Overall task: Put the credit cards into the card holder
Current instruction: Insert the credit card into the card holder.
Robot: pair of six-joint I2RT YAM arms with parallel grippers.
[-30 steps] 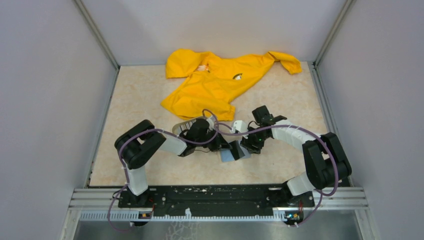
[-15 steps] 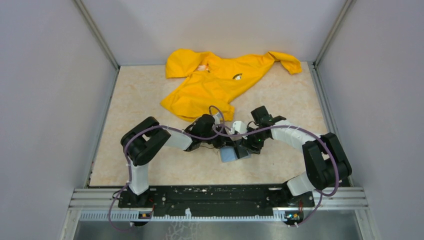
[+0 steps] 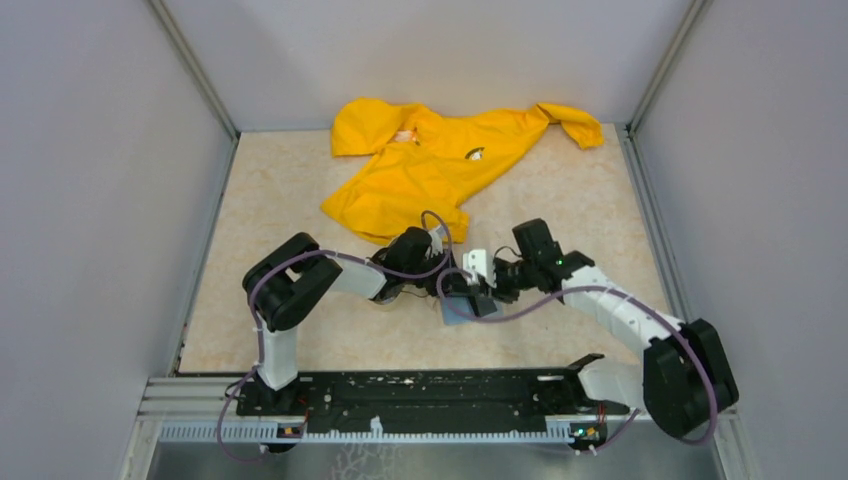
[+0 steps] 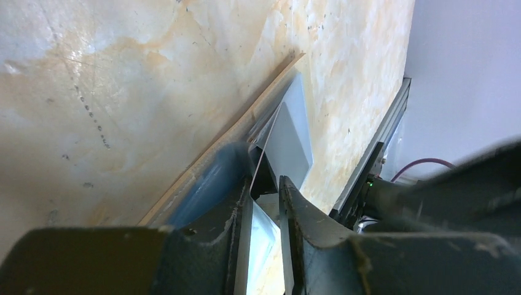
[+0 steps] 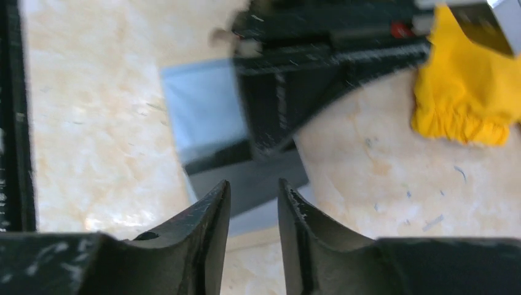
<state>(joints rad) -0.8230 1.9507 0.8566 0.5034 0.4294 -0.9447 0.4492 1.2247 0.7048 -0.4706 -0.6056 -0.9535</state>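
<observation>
Card holder [image 3: 455, 310], one, lies open mid-worktop toward the near edge, one dark credit card [image 5: 270, 175] on its bluish inside. Left gripper [image 4: 264, 183] pinches its leaf; right gripper [image 5: 253, 184] hovers above, fingers narrowly parted, empty.

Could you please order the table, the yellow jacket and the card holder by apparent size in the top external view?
Largest to smallest:
1. table
2. yellow jacket
3. card holder, partly hidden yet clearly the smallest
</observation>
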